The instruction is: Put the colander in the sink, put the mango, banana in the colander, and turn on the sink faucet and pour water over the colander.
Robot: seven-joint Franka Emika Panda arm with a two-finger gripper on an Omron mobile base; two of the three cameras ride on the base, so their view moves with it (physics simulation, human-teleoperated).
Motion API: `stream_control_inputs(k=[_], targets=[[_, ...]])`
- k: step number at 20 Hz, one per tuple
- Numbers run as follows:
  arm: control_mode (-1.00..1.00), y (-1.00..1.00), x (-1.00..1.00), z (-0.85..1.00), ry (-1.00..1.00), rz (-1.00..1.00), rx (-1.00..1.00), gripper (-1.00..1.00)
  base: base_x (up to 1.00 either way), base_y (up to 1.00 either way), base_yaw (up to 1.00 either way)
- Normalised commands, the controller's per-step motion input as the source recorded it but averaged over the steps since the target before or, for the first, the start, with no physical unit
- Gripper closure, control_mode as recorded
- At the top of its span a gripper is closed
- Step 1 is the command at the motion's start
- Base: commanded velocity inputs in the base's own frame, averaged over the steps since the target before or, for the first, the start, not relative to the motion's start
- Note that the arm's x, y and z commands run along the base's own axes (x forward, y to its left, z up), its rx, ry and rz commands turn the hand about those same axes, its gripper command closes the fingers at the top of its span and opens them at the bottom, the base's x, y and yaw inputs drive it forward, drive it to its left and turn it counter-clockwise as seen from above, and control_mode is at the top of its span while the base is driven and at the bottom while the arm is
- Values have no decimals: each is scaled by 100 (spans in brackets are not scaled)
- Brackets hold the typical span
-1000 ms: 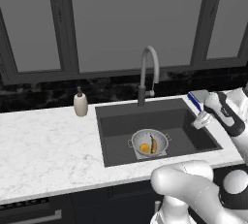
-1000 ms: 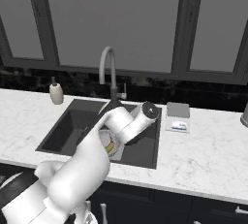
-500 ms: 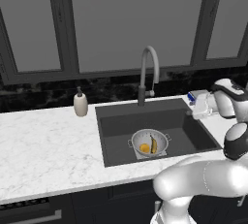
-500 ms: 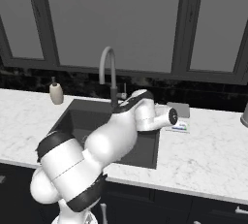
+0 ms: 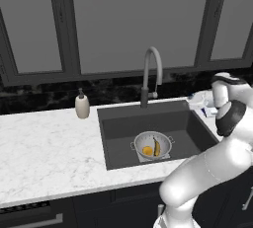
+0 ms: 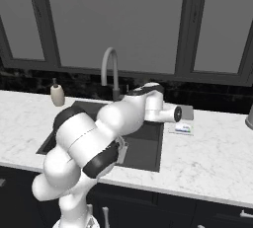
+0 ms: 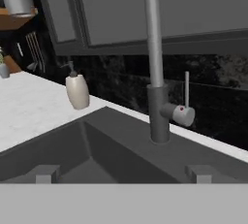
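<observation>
Soap dispenser (image 5: 82, 106) on counter left of sink (image 5: 118, 133). Colander (image 5: 152, 145) on sink floor, holding mango (image 5: 147, 150) and banana (image 5: 157, 147). Sink faucet (image 5: 150, 77) behind basin. Gripper (image 7: 123, 173) wide open, empty, facing faucet base.

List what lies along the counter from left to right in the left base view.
soap dispenser → sink left wall → colander holding the mango and, to its right, the banana → robot arm at the right edge.
</observation>
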Motion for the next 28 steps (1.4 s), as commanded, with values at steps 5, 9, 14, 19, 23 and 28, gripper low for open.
stream_control_inputs(k=[5, 9, 14, 19, 23, 28], targets=[[-100, 21, 47, 0, -2, 0, 7, -100, 0, 0, 0], [-100, 25, 45, 9, 0, 0, 9, -100, 0, 0, 0], [-100, 21, 39, 2, -1, 0, 4, -100, 0, 0, 0], [-100, 23, 24, 0, -9, 0, 0, -100, 0, 0, 0], [-100, 13, 17, 0, -8, 0, 0, -100, 0, 0, 0], [-100, 10, 17, 0, -12, 0, 0, -100, 0, 0, 0]])
